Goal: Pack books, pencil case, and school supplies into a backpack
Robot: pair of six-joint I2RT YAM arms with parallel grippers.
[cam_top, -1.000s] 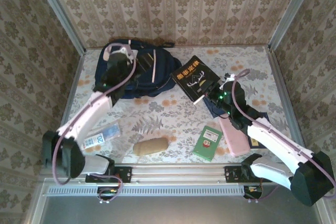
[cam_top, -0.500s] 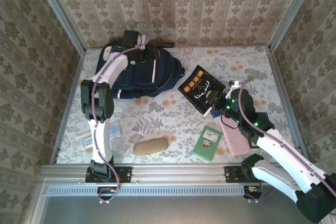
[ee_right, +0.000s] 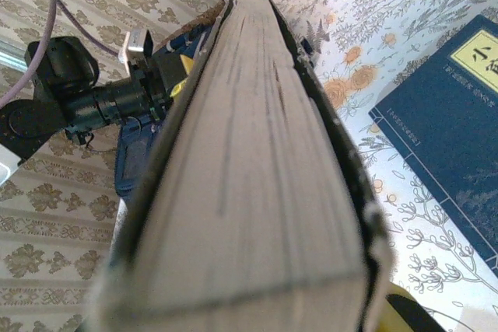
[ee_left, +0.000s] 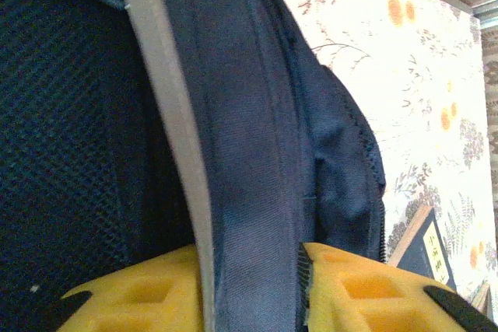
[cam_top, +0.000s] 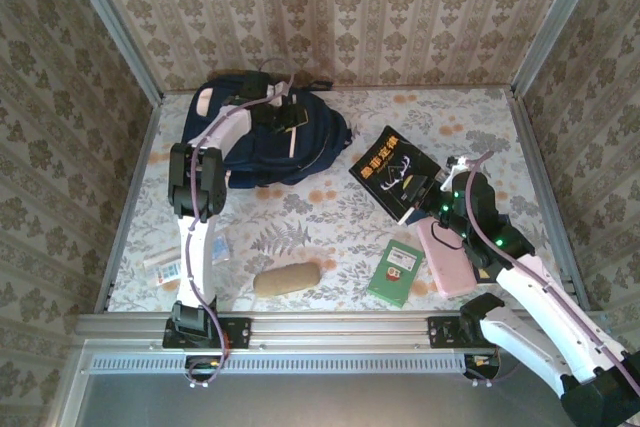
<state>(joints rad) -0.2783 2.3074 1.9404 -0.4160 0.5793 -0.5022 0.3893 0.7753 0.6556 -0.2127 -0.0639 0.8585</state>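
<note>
Top external: left gripper (cam_top: 289, 119) was closing on a fold of the backpack (cam_top: 318, 143), we judged; right gripper (cam_top: 426, 191) held black book (cam_top: 388, 165) beside it.

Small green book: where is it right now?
In the top external view, the small green book lies flat near the front edge of the table, right of centre, between the tan pouch and the pink flat item.

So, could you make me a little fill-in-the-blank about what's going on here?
The right claw grips the ____ book with white antlers.
The left claw straddles a fold of the navy ____.
The small green book lies flat on the ____.
Missing words: black; backpack; table.
</note>
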